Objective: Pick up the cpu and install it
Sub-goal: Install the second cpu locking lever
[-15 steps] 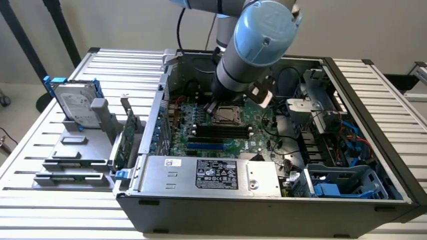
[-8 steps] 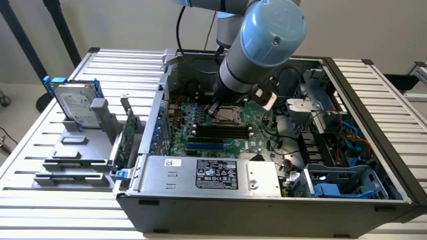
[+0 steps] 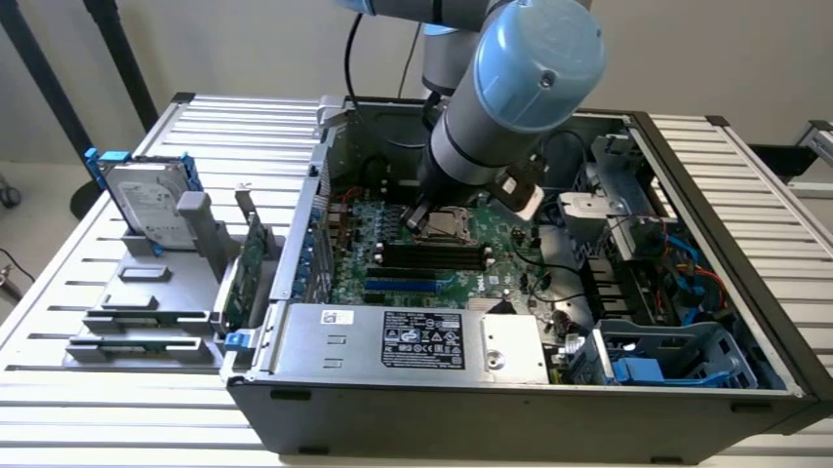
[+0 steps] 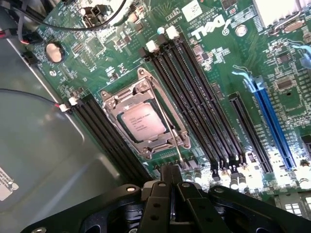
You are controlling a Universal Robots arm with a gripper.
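Already the cpu sits inside its socket on the green motherboard, framed by the metal retention bracket, so the pick and the placing look done. The tool hangs just above the board beside the socket, its fingers pressed together and holding nothing. Whether the socket's thin latch lever is locked down cannot be told.

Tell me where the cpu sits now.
The cpu lies in its metal socket frame on the green motherboard, flanked by black memory slots, below the shut tool.
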